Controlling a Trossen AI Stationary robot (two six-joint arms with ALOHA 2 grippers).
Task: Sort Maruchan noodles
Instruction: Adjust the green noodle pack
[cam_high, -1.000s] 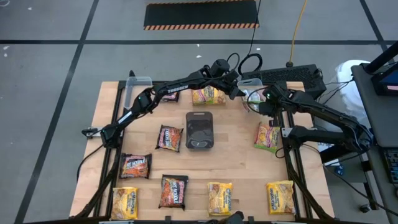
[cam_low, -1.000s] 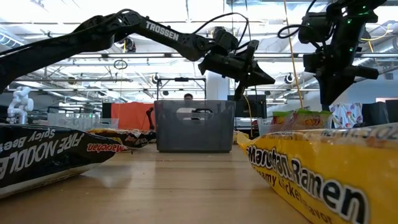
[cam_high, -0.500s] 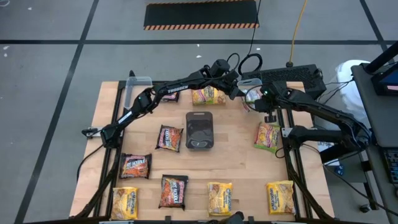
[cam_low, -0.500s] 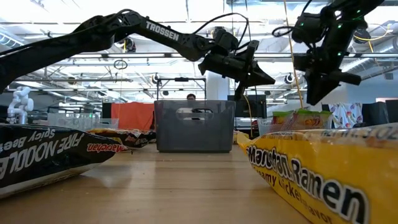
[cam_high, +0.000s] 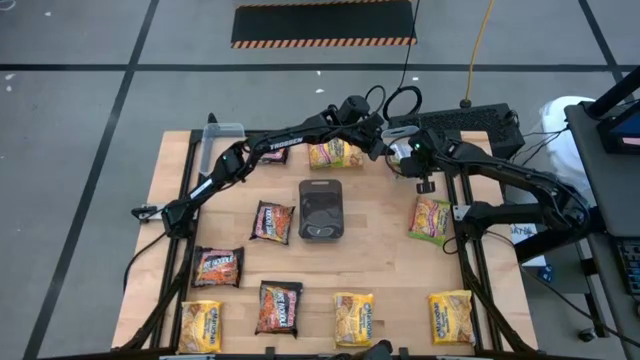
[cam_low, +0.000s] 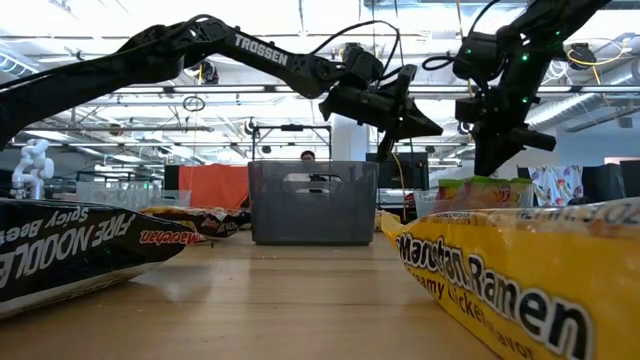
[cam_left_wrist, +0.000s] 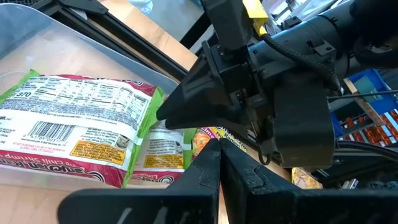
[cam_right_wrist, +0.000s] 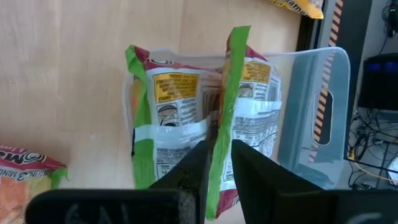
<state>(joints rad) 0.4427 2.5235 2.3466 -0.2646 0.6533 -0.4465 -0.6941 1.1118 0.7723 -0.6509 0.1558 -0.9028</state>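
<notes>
Both arms reach over the table's (cam_high: 380, 250) far edge; left gripper (cam_high: 377, 146) closed, right gripper (cam_high: 421, 178) part open over two green-edged packets (cam_right_wrist: 219, 124).

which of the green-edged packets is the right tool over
The two green-edged packets in the clear tub, below the right tool. The other green-edged one lies flat on the table.

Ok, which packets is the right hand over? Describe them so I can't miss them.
Find the clear tub at the table's far right corner. Above it, the right hand hovers part open over two green-edged packets in the tub.
</notes>
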